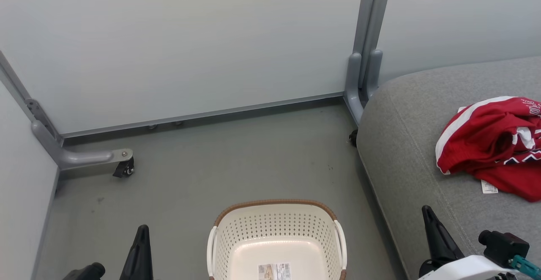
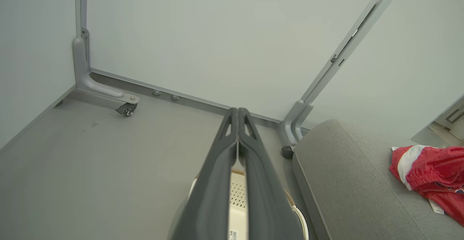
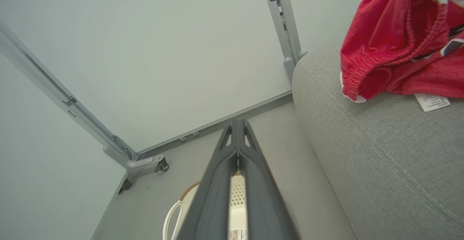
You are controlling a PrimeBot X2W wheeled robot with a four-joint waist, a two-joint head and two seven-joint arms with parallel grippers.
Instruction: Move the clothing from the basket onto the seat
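Note:
The red clothing (image 1: 492,144) with white trim lies bunched on the light-grey seat (image 1: 405,144) at the right; it also appears as the clothing (image 2: 431,173) and the clothing (image 3: 395,40) in the wrist views. The white basket (image 1: 277,240) with a brown rim stands on the floor at the bottom centre, holding nothing but a sticker. My left gripper (image 1: 143,229) is shut at the lower left of the basket, and its closed tips (image 2: 238,110) touch in the left wrist view. My right gripper (image 1: 427,210) is shut over the seat's front edge, holding nothing, tips (image 3: 238,122) together.
Pale partition panels wall the floor (image 1: 236,161) at the back and left, on grey metal feet with casters (image 1: 124,168). A grey post foot (image 1: 359,85) stands at the seat's back corner. A white label (image 1: 489,186) hangs from the clothing.

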